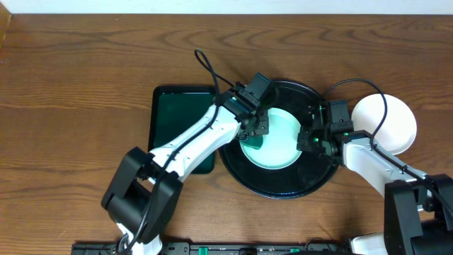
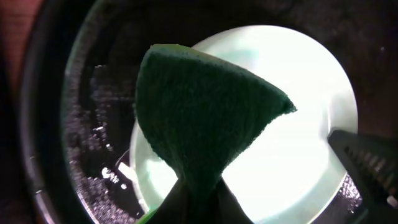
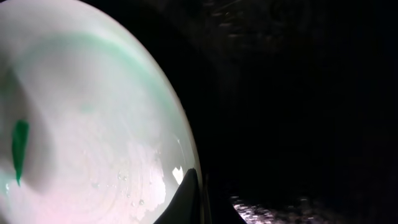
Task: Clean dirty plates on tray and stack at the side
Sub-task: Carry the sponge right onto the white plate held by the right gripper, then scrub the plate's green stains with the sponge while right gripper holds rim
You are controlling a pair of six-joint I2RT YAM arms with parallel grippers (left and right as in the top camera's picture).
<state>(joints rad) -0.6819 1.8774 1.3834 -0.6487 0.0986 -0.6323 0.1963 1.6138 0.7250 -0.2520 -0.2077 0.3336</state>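
My left pincer (image 1: 258, 129) is clenching the sponge (image 2: 205, 118) while my right pincer (image 3: 198, 200) is pinching the plate (image 3: 93, 112) by the rim between its tips, risking a slip under scrubbing.

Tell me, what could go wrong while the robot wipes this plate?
1. The right gripper seems to pinch only the edge of the plate, so the plate might slip loose on the wet-looking tray.
2. The left gripper holds the sponge by one corner, so it could flop and wipe badly.
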